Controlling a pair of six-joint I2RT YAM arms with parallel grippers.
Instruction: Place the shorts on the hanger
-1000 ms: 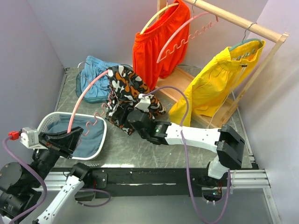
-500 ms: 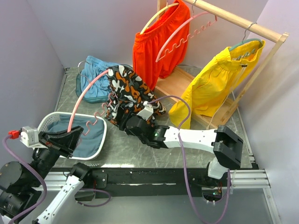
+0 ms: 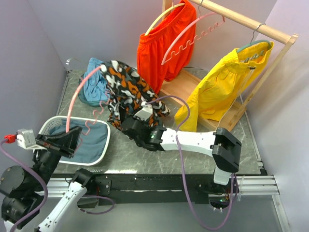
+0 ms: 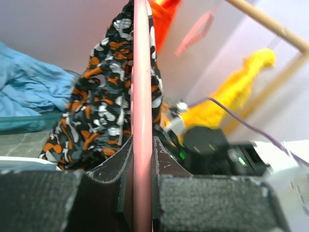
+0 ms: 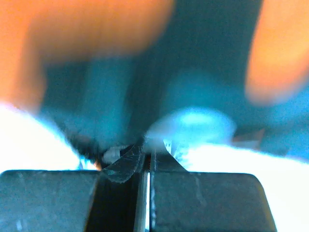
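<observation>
The pink hanger arcs up from my left gripper, which is shut on its lower end, just above the basket. In the left wrist view the hanger runs straight up between the pads of the left gripper. The black, orange and white shorts hang draped over the hanger's far end; they also show in that view. My right gripper is at the shorts' lower edge. In its blurred wrist view the right gripper has its jaws together, pressed into the fabric.
A white basket holding blue cloth sits front left. A blue garment lies at the back left. The wooden rack carries orange shorts, yellow shorts and a second pink hanger.
My right gripper closed at the shorts' lower edge and shifted slightly left. The hanger and the shorts swung up and to the left. The left grip is unchanged.
</observation>
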